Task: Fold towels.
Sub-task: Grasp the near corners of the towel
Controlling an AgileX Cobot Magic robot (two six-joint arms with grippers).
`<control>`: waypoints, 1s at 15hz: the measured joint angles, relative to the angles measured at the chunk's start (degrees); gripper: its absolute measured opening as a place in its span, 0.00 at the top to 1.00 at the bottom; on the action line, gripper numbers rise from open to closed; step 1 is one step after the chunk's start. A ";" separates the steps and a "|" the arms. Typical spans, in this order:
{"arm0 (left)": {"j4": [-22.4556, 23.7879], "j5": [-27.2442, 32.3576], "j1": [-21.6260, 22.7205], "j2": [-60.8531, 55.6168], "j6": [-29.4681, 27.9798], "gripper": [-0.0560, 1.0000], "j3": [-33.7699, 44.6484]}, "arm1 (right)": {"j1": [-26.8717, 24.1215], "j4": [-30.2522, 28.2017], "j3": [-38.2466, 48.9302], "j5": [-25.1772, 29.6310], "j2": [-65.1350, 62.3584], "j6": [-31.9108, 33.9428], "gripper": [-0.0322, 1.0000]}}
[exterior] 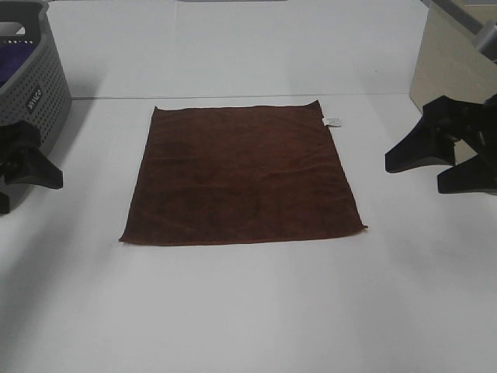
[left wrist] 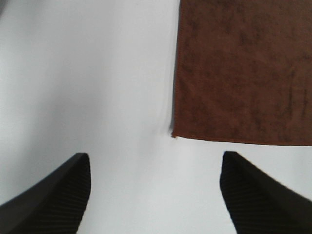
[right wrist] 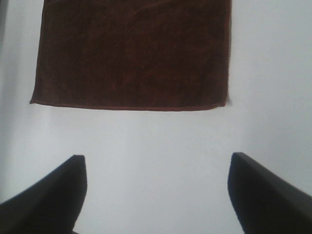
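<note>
The towel [exterior: 242, 175], a dark reddish-brown square cloth, lies spread flat in the middle of the white table, with a small white tag [exterior: 332, 120] at its far right edge. My left gripper [exterior: 45, 159] is open and empty, off the towel's left side, apart from it. In the left wrist view the gripper [left wrist: 155, 161] stands wide open with a towel corner [left wrist: 243, 73] ahead of it. My right gripper [exterior: 413, 177] is open and empty, to the right of the towel. The right wrist view shows that gripper [right wrist: 157, 163] wide open, facing one towel edge [right wrist: 131, 53].
A grey perforated basket [exterior: 39, 85] with something purple inside stands at the far left, just behind my left gripper. A beige box [exterior: 450, 66] stands at the far right, behind my right gripper. The white table [exterior: 248, 311] extends in front of the towel.
</note>
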 joint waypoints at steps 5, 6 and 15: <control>-15.64 7.51 0.00 14.50 12.78 0.31 -7.85 | 0.00 3.15 -11.12 9.11 17.93 -0.17 0.29; -16.16 8.08 0.00 16.67 13.87 0.31 -8.77 | 0.00 2.81 -12.49 9.68 20.57 -0.40 0.29; -16.56 19.08 0.00 35.18 22.69 0.31 -20.51 | -0.17 0.17 -22.75 12.49 38.96 -4.70 0.29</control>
